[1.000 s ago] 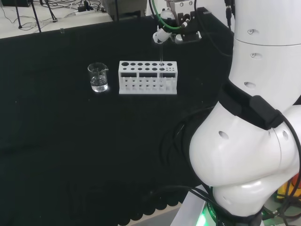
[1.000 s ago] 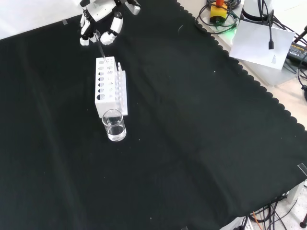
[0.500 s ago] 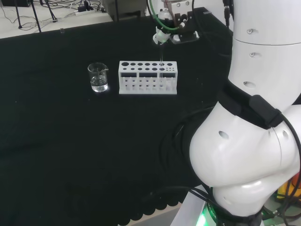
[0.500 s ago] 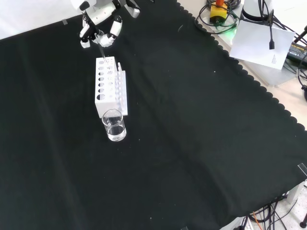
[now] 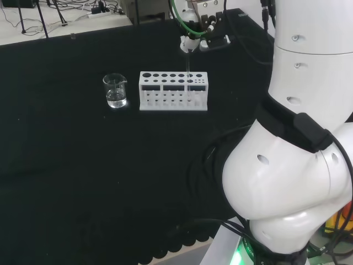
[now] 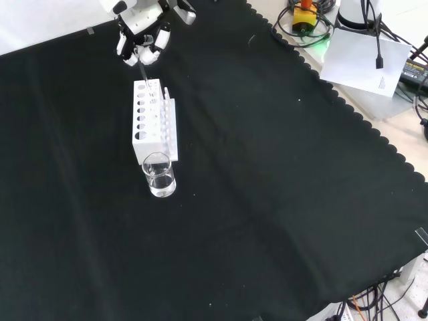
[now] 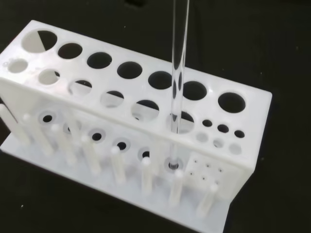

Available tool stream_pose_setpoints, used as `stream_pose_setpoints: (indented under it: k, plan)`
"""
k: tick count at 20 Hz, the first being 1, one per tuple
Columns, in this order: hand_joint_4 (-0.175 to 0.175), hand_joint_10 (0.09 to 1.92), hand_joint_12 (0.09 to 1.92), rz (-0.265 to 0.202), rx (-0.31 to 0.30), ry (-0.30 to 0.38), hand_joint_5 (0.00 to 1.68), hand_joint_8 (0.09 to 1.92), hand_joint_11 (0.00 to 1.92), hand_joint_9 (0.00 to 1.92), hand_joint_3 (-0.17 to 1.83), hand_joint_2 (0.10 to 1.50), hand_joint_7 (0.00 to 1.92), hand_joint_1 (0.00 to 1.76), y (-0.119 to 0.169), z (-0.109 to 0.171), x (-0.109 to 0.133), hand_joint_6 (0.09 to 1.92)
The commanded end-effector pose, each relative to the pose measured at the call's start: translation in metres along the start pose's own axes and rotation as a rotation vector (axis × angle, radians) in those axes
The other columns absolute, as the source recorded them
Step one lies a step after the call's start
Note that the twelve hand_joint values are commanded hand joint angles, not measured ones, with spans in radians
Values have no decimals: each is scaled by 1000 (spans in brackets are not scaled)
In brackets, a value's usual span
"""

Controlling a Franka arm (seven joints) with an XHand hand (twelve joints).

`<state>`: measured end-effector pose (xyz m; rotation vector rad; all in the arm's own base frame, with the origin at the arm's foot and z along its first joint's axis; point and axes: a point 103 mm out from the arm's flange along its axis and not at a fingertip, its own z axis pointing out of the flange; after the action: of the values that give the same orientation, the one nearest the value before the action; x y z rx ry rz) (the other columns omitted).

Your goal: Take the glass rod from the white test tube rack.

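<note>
hand (image 6: 142, 41) at 12 o'clock of rack (image 6: 152, 120), fingers pinched on rod (image 7: 178, 63) | risen since a second ago | rod tip still inside rack hole | extraction underway, not clear

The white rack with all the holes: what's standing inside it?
A single glass rod stands in one hole of the white rack, near one end; the hand pinches its top. The other holes look empty. The rod's lower tip is partly hidden inside the rack.
</note>
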<state>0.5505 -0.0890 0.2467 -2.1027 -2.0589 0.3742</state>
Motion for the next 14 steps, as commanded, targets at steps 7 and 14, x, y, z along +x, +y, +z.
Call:
stream_pose_setpoints:
  k: [7, 14]
  plan:
    - [-175, 1011, 871, 14, -119, -56, 903, 1172, 1848, 1679, 259, 1026, 1188, 1184, -2, -11, 5, 1159]
    - [-175, 971, 822, -1, -325, -86, 1053, 1192, 1635, 1614, 812, 662, 1176, 1307, -27, -41, 14, 860]
